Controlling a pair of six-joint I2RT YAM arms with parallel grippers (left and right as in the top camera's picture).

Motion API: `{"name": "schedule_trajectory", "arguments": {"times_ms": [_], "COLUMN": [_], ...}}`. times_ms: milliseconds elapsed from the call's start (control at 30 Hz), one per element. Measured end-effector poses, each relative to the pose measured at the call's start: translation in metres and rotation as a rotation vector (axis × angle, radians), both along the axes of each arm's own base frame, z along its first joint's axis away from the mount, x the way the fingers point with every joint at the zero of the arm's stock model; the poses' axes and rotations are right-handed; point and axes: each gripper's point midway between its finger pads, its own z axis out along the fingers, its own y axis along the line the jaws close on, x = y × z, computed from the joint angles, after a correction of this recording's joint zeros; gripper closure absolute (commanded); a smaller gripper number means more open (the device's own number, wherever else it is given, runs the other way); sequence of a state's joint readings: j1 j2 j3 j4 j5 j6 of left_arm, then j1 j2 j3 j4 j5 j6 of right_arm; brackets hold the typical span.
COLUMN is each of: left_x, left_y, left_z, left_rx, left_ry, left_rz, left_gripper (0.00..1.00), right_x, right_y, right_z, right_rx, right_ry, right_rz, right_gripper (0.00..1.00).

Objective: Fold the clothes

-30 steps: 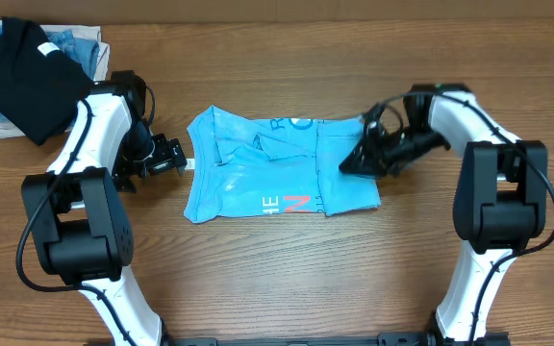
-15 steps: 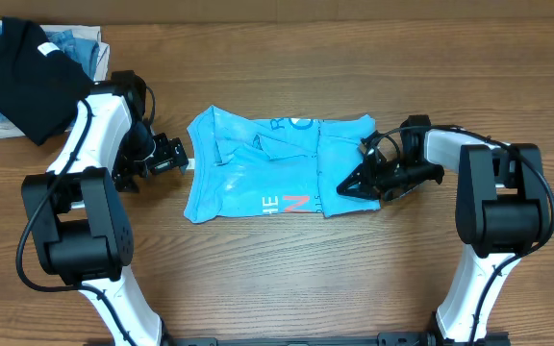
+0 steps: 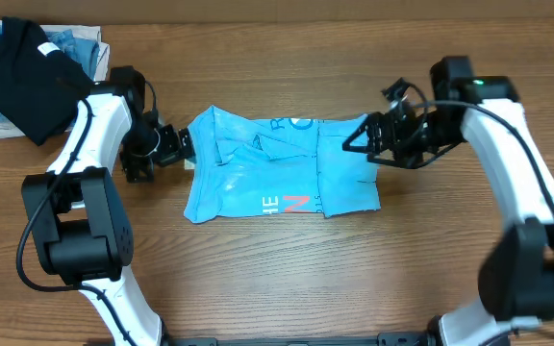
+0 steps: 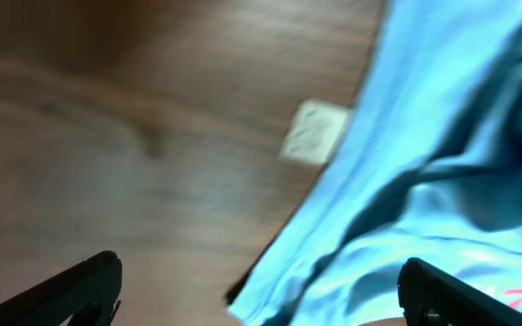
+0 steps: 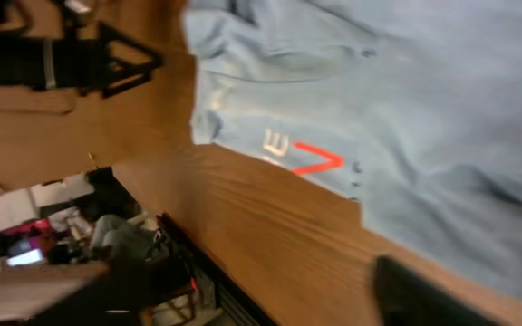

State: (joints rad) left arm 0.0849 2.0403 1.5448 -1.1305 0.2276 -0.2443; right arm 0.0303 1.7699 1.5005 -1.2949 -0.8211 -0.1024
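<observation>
Two arms flanked a sky-blue t-shirt lying partly folded mid-table in the overhead view. The left gripper sat at the shirt's left edge. The right gripper was over its upper right corner. A black shirt lay on a folded denim-and-white pile at the far left corner.

Left wrist: fingers were spread wide and gripped nothing. The shirt edge and a white tag lay on the wood between them.

Right wrist, blurry: fingers looked wide apart and empty above the flat shirt, whose red mark was showing.
</observation>
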Motion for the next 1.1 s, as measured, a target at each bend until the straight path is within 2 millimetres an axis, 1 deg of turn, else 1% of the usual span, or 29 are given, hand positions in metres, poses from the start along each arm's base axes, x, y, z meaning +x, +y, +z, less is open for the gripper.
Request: {"name": "schedule_trajectory", "arguments": {"times_ms": [33,100,167,300,500,633,733,900,1100], "left_x": [0.004,0.011,0.016,0.018,0.019,0.021,0.018,0.02,0.023], "left_y": [-0.003,-0.011,-0.019,-0.028,-0.032,-0.029,-0.029,-0.029,-0.037], "left_z": [0.0,0.001,0.001,0.002,-0.004,-0.014,-0.027,-0.027,-0.028], "left_rx": [-0.021,-0.067,-0.116,-0.173,-0.205,-0.209,-0.223,-0.244,-0.287], "left_ry": [-0.019,-0.057,-0.087,-0.11,-0.104,-0.092,-0.059,-0.059,-0.047], "left_rz": [-0.009,-0.024,-0.041,-0.059,-0.061,-0.053,-0.049,-0.048,-0.046], "left_gripper": [0.0,0.0,0.0,0.0,0.0,0.0,0.0,0.0,0.0], "right_x": [-0.005,-0.015,-0.021,-0.025,-0.027,-0.028,-0.028,-0.028,-0.025], "right_y": [0.001,0.003,0.004,0.002,0.001,0.001,0.001,0.001,0.001], "right_z": [0.011,0.025,0.03,0.029,0.028,0.027,0.027,0.027,0.027], "right_rx": [-0.004,-0.012,-0.016,-0.026,-0.033,-0.036,-0.037,-0.039,-0.039], "right_ry": [-0.023,-0.048,-0.048,-0.029,-0.016,-0.011,-0.011,-0.011,-0.025], "right_rz": [0.004,0.012,0.017,0.017,0.016,0.016,0.016,0.017,0.016], "right_gripper": [0.0,0.0,0.0,0.0,0.01,0.01,0.01,0.01,0.01]}}
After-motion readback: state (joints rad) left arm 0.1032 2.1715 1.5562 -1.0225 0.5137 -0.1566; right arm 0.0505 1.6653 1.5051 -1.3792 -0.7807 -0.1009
